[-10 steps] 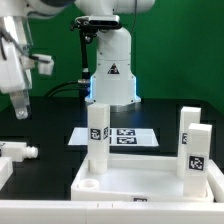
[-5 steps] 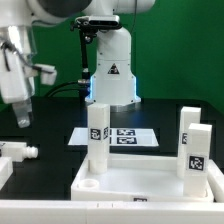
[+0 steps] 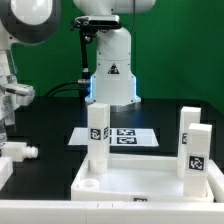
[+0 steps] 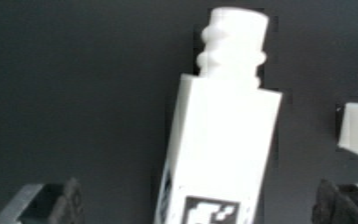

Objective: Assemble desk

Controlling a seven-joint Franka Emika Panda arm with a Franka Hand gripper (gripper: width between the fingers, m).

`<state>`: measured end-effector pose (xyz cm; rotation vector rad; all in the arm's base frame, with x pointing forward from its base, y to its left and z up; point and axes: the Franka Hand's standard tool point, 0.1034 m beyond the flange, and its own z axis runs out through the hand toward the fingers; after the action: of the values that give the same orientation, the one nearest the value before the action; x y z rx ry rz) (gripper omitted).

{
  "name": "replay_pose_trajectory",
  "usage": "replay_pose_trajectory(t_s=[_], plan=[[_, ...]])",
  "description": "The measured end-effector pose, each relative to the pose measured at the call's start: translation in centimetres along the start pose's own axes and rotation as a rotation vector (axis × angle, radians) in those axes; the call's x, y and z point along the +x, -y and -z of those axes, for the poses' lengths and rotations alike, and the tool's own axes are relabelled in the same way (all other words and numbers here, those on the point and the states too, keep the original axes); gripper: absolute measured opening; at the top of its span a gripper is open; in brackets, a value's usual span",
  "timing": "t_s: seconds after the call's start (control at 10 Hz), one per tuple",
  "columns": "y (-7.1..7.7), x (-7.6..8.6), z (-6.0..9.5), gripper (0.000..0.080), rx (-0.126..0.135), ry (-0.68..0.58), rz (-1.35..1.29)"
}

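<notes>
**Gripper lined up over the loose leg**

At the exterior view's far left, the arm is low over the black table, and the loose leg [image 3: 17,151] lies flat there, its threaded peg end pointing toward the exterior view's right. The gripper itself is largely cut off at that edge, so the wrist view has to settle it.

And it does: the gripper [image 4: 194,203] stands wide apart, nothing held, 1 dark fingertip [image 4: 46,201] to each side of the leg [image 4: 224,140]. The leg sits directly below, between the fingers without touching either (a clear gap shows on both sides). Its long axis runs across the line joining the fingertips, so a straight descent and a squeeze would likely catch it across its narrow width.

Moving right in the exterior view, the marker board [image 3: 128,137] lies flat mid-table. In front of it sits the tabletop [image 3: 140,181], with 1 leg [image 3: 97,139] upright at its far-left corner and 2 more legs [image 3: 192,148] upright at the right.
</notes>
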<state>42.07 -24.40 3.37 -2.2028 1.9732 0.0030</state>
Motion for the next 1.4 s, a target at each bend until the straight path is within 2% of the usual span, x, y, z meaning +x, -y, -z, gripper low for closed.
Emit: replay_pose_trajectory(t_s=[0.1, 0.2, 0.5, 0.7, 0.8, 1.0, 1.1, 1.2, 1.3, 1.4], plan=[[-0.6, 0.5, -0.8, 0.0649, -0.018, -0.016, -0.005], [-0.5, 0.5, -1.3, 0.0649, -0.022, -0.035, -0.001], [-0.5, -0.2, -2.5, 0.0649, -0.043, -0.05, 0.018], [-0.1, -0.8, -2.6, 0.0649, -0.049, -0.047, -0.014], [0.1, -1.1, -2.6, 0.0622, -0.06, -0.048, -0.012], [-0.1, -0.8, -2.6, 0.0341, -0.061, -0.048, 0.0], [-0.1, -0.9, -2.6, 0.0341, -0.062, -0.048, 0.014], [-0.1, -1.1, -2.6, 0.0284, -0.062, -0.047, 0.012], [0.3, -2.6, -2.2, 0.0284, -0.071, -0.051, 0.095], [0.5, -5.2, -1.6, 0.0284, -0.09, -0.059, 0.236]])
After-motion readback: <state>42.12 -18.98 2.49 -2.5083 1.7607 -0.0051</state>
